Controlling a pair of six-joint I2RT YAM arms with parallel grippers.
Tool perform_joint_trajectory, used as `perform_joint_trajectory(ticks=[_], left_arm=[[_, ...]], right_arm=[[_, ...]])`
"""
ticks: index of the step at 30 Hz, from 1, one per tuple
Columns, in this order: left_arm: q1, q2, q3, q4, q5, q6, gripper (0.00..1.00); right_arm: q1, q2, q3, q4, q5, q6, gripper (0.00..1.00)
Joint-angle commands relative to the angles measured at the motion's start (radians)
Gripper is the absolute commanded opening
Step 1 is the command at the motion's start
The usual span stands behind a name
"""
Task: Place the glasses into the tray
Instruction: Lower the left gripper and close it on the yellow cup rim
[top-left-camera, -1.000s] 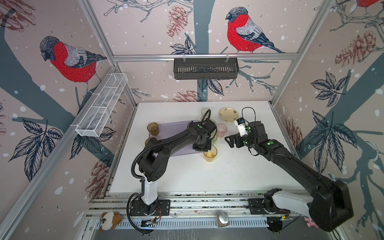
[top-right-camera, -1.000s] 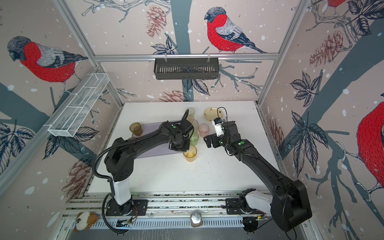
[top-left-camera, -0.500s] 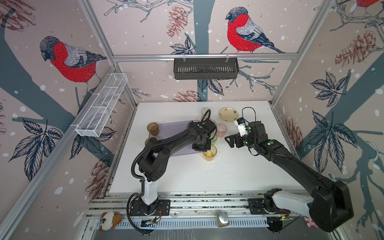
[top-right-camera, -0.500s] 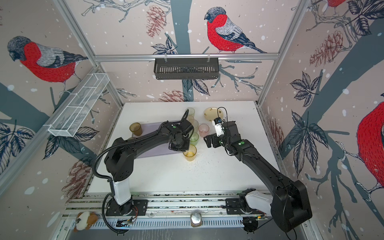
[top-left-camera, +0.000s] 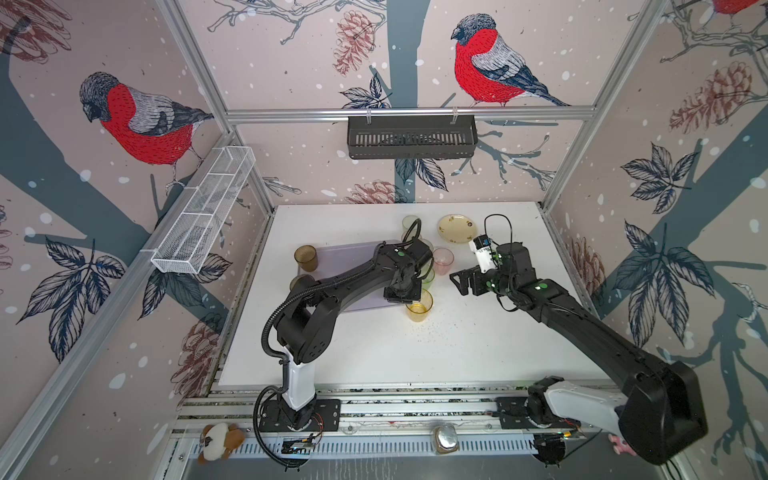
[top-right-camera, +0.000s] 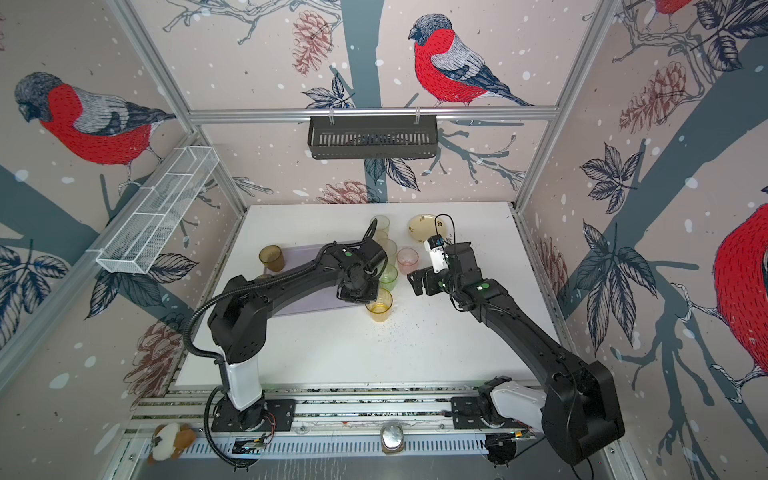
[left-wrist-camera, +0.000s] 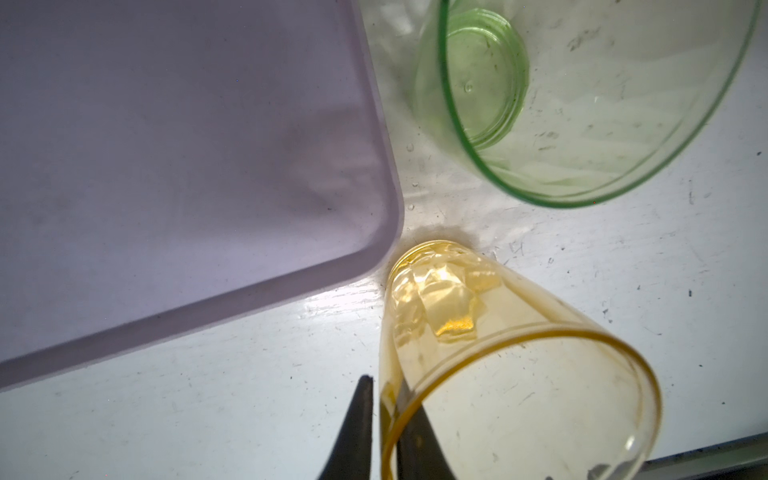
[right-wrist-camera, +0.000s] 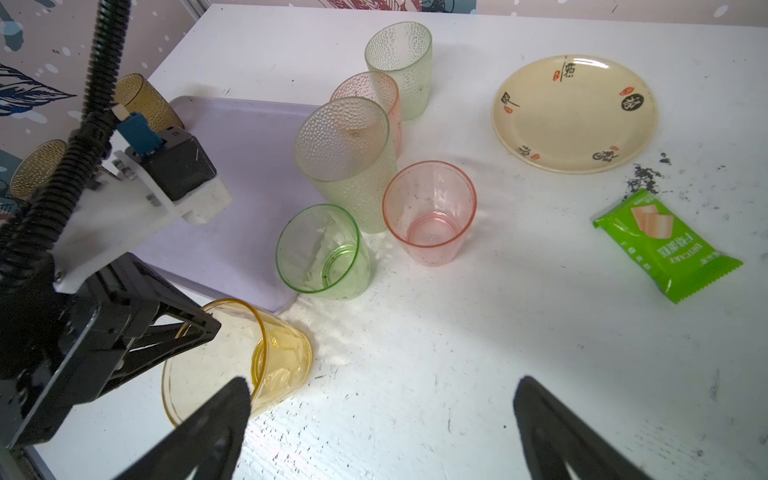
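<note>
Narrowed since before, left gripper (left-wrist-camera: 390, 401) apparently pinches amber glass (left-wrist-camera: 503, 353) rim; right gripper (right-wrist-camera: 382, 388) gapes wide.

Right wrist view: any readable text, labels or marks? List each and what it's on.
Green snack packet: upside-down capitals, seemingly "DIRTYCAKE"; the Chinese print beside them is too small to read.
Cream plate: black brush characters and red seal marks around the rim, too small to read.
Nothing else here carries text.

Bright diffuse light, soft shadows, glare on the white table (left-wrist-camera: 340, 303), wide-angle curvature at top-view edges.
</note>
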Motion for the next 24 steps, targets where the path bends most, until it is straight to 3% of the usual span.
perform_joint_trajectory(ticks=[1, 24], left_arm=[[-0.003, -0.01, 0.005, -0.03, -0.019, 0.001, 0.13], [-0.003, -0.038, 0.006, -0.075, -0.039, 0.002, 0.04]], right_arm=[[0.0, -0.005, 0.009, 0.015, 0.005, 0.001, 0.99], [0.0, 0.005, 0.026, 0.007, 0.008, -0.001, 0.99]])
